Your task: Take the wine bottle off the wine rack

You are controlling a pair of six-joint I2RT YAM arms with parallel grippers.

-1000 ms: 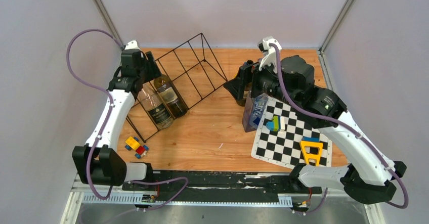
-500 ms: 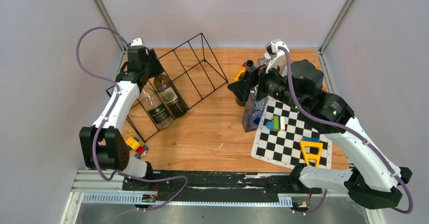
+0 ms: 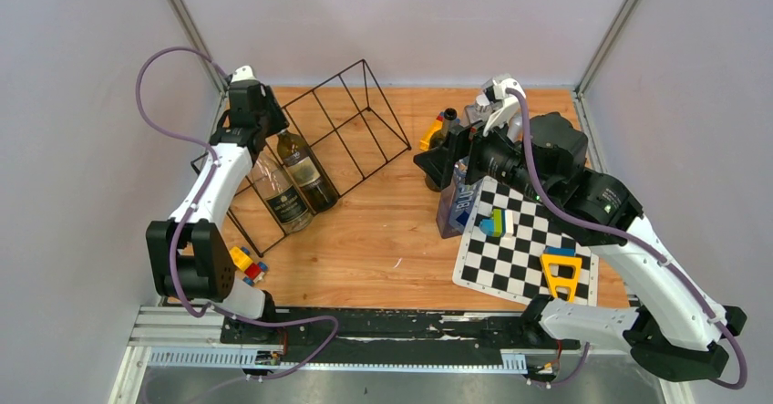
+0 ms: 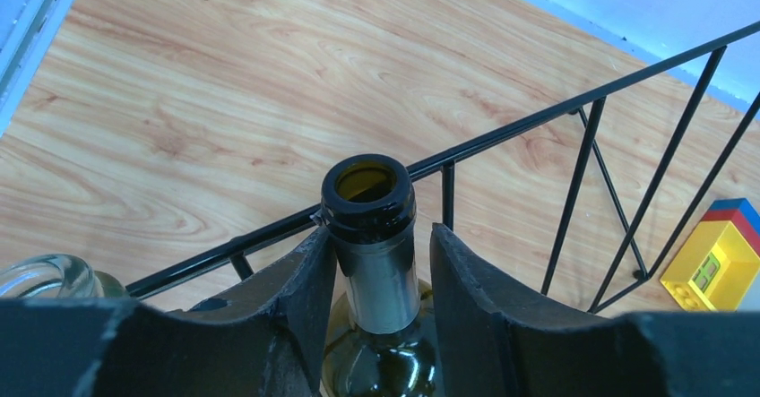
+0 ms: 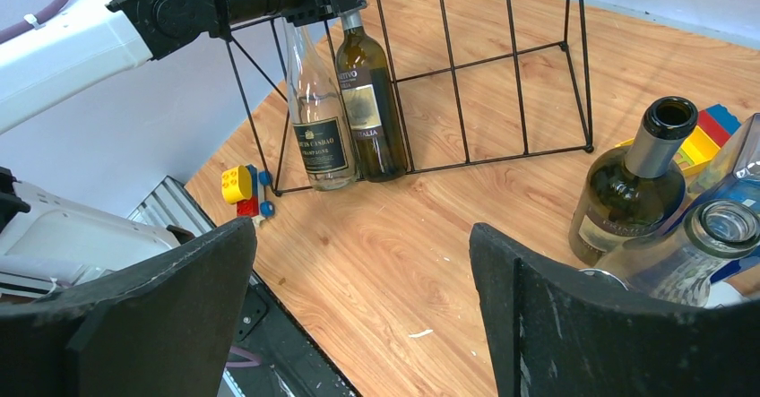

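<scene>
Left gripper (image 4: 381, 236): jaws slightly apart astride the wine bottle (image 4: 367, 204) neck, one finger touching. Right gripper (image 5: 358, 228): wide apart, empty. One wine rack (image 4: 538, 119), far left on the table (image 3: 383, 240), holds two bottles.

A robot test lab: plain white walls (image 3: 410, 21), aluminium rail (image 3: 401, 342) (arms (image 3: 205, 194) bolted on) edging a wooden table (image 3: 383, 240).

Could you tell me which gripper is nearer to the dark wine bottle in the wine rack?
Left. The left gripper flanks the neck of the dark wine bottle; the right gripper is across the table, beside the standing bottles.
</scene>
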